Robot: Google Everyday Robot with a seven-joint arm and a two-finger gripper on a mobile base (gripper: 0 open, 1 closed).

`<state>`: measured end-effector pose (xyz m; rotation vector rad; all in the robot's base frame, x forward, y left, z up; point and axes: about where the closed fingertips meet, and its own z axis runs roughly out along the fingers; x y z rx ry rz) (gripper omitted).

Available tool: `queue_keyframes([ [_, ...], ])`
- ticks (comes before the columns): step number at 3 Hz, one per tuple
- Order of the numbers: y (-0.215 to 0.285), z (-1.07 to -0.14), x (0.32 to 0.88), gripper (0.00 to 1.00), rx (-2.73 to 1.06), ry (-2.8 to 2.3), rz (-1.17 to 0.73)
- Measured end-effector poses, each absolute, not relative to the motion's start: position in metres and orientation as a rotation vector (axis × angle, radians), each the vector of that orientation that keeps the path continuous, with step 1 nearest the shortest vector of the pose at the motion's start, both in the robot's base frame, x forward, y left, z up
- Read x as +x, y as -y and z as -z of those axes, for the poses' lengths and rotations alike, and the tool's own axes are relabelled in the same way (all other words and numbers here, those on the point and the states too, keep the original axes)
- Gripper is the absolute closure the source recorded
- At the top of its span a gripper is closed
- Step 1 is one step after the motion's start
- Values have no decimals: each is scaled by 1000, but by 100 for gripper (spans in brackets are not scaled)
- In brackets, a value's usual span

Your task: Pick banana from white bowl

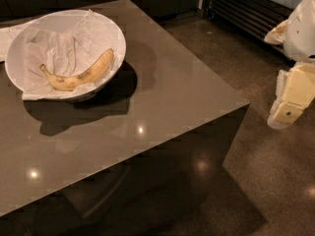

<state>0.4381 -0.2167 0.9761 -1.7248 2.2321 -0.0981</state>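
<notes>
A: Banana (78, 75) pick, risks first. Nearest: front edge of table (162, 97), dark glossy top with lamp glints.

B: Noted. Gripper (290, 100)?

A: Off to the right, past the table corner, above the floor (275, 181). Well apart from the bowl. Wide open. Nothing of the fruit in it.

B: Farther back, left side: white bowl (118, 38), lined with crumpled paper towel (59, 48). Holds a single banana and nothing else. Lies curved along the near wall, on the towel, stem end pointing left.

A: Likely trouble, as judgement only. Long reach in from the right, so risk of clipping the rim and shoving the bowl. Could pinch towel together with fruit and drag the lining out. Sloping wall under the banana, so possible roll or slide away on contact. Speckled ripe skin, probably soft; bruising under a hard squeeze.

B: Beyond the bowl, at the far left edge: loose white paper (5, 38). Not to be confused with the lining.
</notes>
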Motion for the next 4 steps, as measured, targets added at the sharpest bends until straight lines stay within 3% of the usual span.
queue_keyframes([
  [2, 197, -994, 453, 0, -1711, -2247, 114],
  [4, 141, -1013, 491, 0, -1827, -2206, 184],
])
